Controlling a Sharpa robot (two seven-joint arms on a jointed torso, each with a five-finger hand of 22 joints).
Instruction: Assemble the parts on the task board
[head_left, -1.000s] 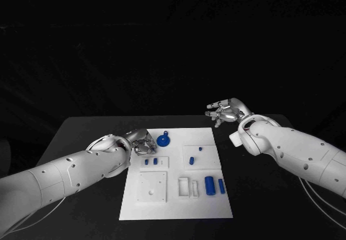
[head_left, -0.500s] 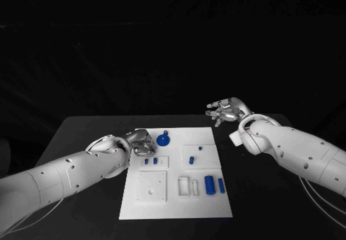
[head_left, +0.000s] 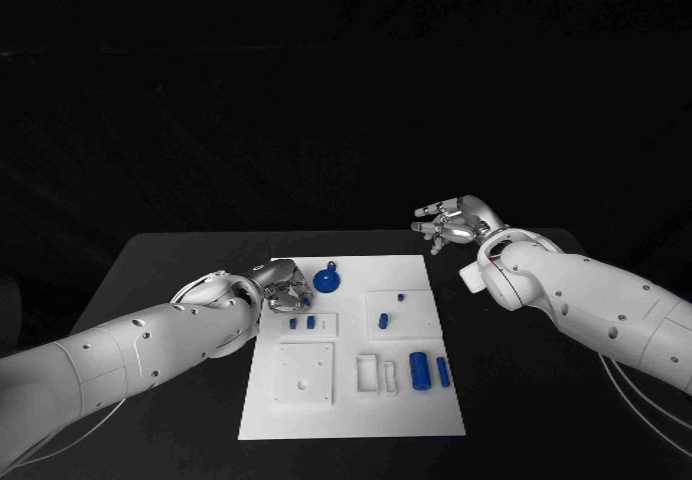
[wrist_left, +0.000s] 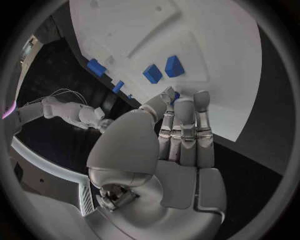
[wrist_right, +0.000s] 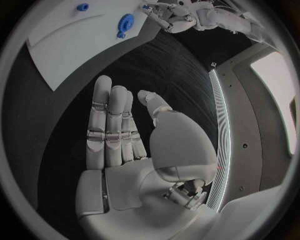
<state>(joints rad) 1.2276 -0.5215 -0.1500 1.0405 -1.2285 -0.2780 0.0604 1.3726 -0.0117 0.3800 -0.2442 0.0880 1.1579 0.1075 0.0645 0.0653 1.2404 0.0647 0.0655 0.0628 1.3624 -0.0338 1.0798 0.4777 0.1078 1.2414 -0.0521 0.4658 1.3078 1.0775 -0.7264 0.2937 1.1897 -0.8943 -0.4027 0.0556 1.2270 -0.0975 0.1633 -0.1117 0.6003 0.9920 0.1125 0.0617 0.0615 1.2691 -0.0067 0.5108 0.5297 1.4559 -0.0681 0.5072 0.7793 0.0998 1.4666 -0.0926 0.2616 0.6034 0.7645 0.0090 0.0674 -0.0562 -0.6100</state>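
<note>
— Head view first: where do we see the left hand (head_left: 283, 287)?
— At the board's (head_left: 346, 405) far left corner, fingers straight and close together, a small blue part between thumb and fingertips. A round blue part (head_left: 327, 279) lies on the board just beside it.
— And the right hand (head_left: 456, 224)?
— We see it off the board, beyond its far right corner, fingers loosely spread, empty.
— The other parts?
— Two small ones (head_left: 300, 323) near the left hand, a peg (head_left: 384, 320) mid-board, two cylinders (head_left: 427, 371) toward the board's near right.

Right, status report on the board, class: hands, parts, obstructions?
Left hand nearly closed on a small blue part, over the board. Right hand open, off the board. Other parts untouched. Nothing in the way.
</note>
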